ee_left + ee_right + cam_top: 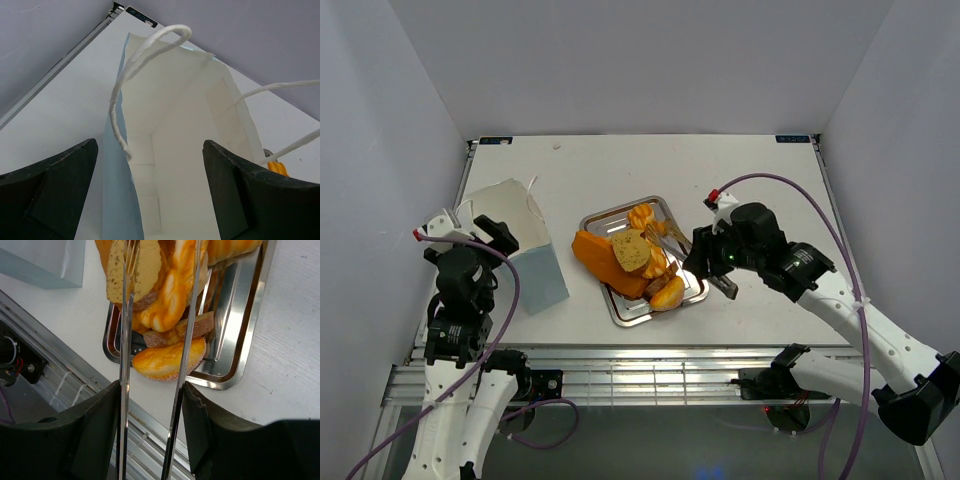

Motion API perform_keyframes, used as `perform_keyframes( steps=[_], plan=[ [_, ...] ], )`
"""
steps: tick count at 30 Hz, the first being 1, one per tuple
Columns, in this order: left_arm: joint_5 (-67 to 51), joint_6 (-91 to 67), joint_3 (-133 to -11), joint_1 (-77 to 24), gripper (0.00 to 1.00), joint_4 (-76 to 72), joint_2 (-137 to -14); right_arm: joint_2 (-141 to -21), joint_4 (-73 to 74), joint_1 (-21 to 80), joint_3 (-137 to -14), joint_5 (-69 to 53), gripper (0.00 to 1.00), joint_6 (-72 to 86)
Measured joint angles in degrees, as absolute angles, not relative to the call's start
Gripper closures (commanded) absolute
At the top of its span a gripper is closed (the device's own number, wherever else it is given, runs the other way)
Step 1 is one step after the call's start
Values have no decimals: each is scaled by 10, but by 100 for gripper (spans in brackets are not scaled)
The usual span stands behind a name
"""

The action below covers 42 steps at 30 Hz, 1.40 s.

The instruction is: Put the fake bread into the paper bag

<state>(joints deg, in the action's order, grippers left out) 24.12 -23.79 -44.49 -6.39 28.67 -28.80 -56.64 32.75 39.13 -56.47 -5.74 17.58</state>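
The fake bread lies piled on a silver tray: a long orange loaf, a round tan bun, a twisted piece and a croissant. My right gripper is part open around metal tongs. In the right wrist view the tongs straddle the twisted piece, beside the bun and above a golden pastry. The paper bag stands open at the left. My left gripper is open, its fingers either side of the bag's near wall.
The bag's white string handles stick up from its rim. The table's near edge and a metal rail run just below the tray. The bag's pale blue side shows in the right wrist view. Grey walls enclose the table.
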Motion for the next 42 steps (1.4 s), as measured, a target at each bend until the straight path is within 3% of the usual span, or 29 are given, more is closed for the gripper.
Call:
perform_keyframes(
  steps=[11,29,37,42],
  plan=[
    [256,-238,-445,-64,4,287,-279,-630,292,455,-565,-25,48,180],
    [256,-238,-445,-64,4,286,-279,-659,251,463,-538,-17,51,191],
    [257,-238,-445,-64,4,286,-279,-664,251,465,-537,-25,68,193],
    [257,-238,-445,-64,4,287,-279,-664,251,465,-537,-29,73,195]
  ],
)
